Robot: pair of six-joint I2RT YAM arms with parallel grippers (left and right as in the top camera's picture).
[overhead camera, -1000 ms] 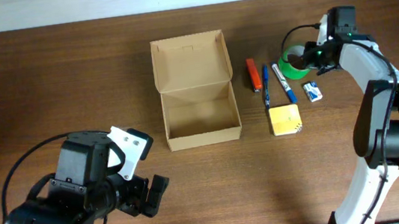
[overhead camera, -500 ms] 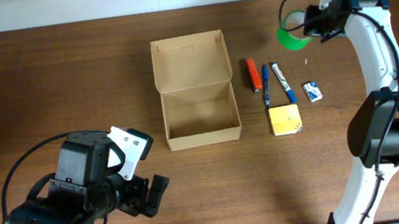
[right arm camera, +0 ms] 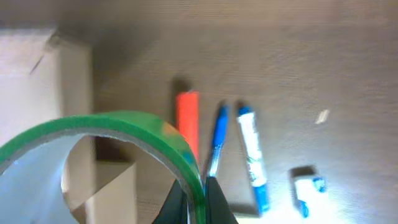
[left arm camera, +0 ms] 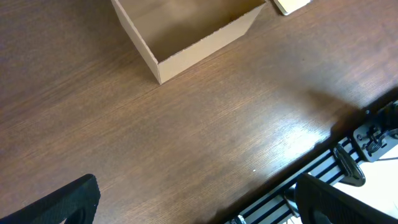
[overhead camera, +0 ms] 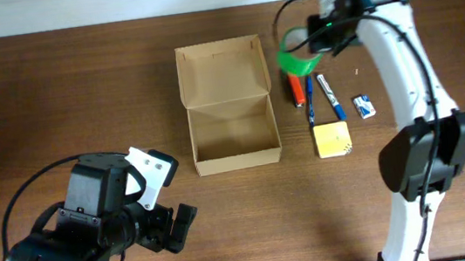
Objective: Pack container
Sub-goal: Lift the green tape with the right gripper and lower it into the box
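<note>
Right fingers (right arm camera: pixel 219 210) pinch the green tape roll (overhead camera: pixel 292 61), just past the right edge of the container (overhead camera: pixel 228 105); left fingers (left arm camera: pixel 62 202) spread wide.

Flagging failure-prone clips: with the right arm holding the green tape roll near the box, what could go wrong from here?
1. The right pincer grips the green tape roll only by its thin rim, so it may slip.
2. It hangs over the orange marker and blue pen, not the box; a drop would scatter them.
3. It might clip the box's right wall.
</note>
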